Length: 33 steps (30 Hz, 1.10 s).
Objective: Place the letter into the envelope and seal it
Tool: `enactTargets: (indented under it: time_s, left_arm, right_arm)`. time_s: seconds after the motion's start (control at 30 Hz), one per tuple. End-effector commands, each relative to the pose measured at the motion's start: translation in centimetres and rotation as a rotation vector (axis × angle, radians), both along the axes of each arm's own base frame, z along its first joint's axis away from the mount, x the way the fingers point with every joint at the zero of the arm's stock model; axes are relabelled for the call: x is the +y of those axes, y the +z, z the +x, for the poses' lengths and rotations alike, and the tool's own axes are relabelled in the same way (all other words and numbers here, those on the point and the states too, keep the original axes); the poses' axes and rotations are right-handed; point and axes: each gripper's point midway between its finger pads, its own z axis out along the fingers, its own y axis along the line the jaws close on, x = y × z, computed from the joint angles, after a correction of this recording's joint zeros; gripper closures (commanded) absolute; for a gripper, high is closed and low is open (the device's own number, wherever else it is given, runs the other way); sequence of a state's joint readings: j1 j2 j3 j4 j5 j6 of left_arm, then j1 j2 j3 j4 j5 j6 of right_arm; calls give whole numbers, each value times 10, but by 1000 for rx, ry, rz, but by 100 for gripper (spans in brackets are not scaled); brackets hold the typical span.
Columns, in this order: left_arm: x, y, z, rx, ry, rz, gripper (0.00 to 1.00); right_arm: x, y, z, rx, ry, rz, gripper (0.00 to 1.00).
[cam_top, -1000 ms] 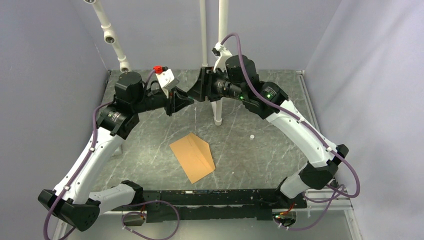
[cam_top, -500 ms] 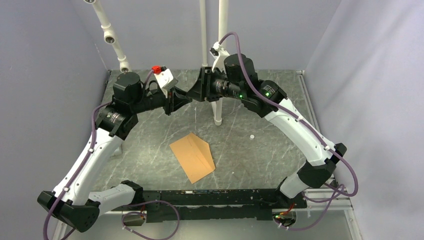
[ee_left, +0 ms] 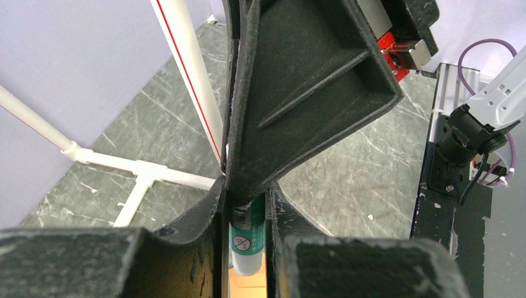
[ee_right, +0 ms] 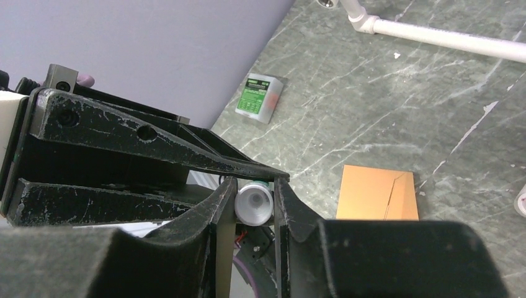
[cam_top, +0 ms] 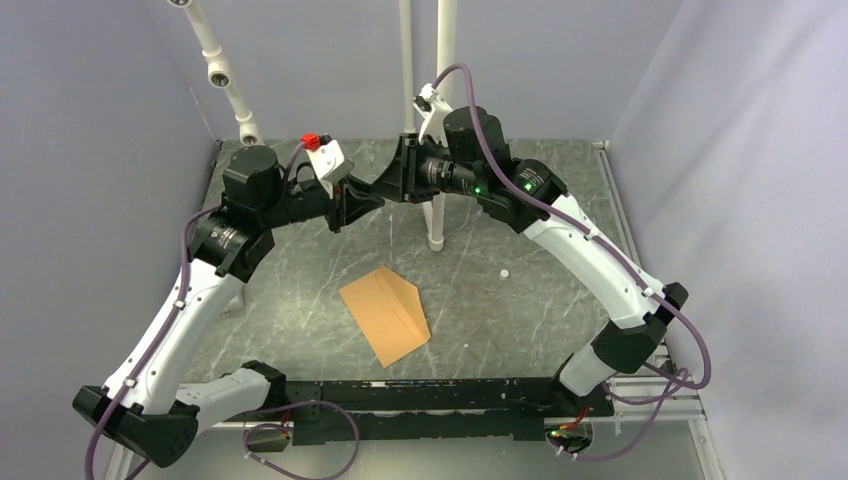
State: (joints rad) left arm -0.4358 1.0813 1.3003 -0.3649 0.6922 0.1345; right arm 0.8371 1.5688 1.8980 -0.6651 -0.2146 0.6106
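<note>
Bench [cam_top: 520,250]: grey, marbled.
Envelope [cam_top: 385,315]: flat at mid-bench, skewed, flap crease showing, well below both pincers.
Left pincer [ee_left: 247,211]: raised, clenched on green-and-white tube [ee_left: 246,239].
Right pincer [ee_right: 255,192]: tip to tip with left pincer, clamping the same tube's white end.

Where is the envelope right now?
In the top view the envelope lies flat on the table, slightly left of centre, toward the near edge.

L gripper [ee_left: 247,208] pinches green-white tube [ee_left: 246,239]; R gripper [ee_left: 243,186] meets it.
</note>
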Motion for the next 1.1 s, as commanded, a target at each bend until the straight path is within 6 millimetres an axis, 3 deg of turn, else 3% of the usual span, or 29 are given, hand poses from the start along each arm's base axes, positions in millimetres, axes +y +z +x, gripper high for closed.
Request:
enactTargets:
  time_s: [0.0, 0.13, 0.23, 0.43, 0.63, 0.97, 1.07]
  left_arm:
    - [6, 27, 6, -59, 76, -51, 78]
    - [12, 18, 10, 22, 139, -52, 35]
    - [10, 9, 7, 108, 141, -70, 23]
    - [-13, 3, -20, 324, -89, -137, 20]
    - [-21, 22, -44, 411, -304, -249, 21]
    - [-23, 31, -46, 425, -349, -278, 26]
    - [-24, 30, -44, 436, -344, -288, 32]
  right_arm:
    - [-1, 18, -2, -29, 2, 43, 100]
    - [-16, 25, 7, -85, -58, 58, 100]
    - [-29, 39, 8, -142, -83, 115, 100]
    - [-46, 62, -7, -228, -39, 232, 100]
    - [-64, 69, -19, -259, -1, 330, 100]
    - [-65, 66, -31, -254, 56, 379, 100]
    - [-63, 66, -33, -251, 73, 389, 100]
